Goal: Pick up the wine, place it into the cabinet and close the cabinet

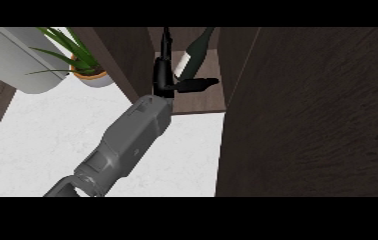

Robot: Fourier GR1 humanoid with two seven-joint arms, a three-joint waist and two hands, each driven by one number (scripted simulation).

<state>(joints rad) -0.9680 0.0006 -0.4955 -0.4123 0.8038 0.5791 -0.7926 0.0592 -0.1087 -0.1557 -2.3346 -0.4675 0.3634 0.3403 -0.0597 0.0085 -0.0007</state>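
Observation:
The wine bottle point(196, 48) is dark green with a pale label. It stands tilted inside the open cabinet, above the wooden shelf point(198, 103), its neck leaning to the upper right. My left hand point(162, 76) reaches into the cabinet just left of the bottle. Its fingers point(165, 43) point straight up and the thumb point(198, 83) sticks out to the right below the label, so the hand is open beside the bottle, not curled round it. The cabinet door point(299, 114) stands open and fills the right half of the view. My right hand does not show.
A potted green plant point(83, 63) stands on the white counter point(52, 134) left of the cabinet, next to a pale rounded object point(28, 59). The cabinet's left wall point(118, 59) rises between the plant and my hand.

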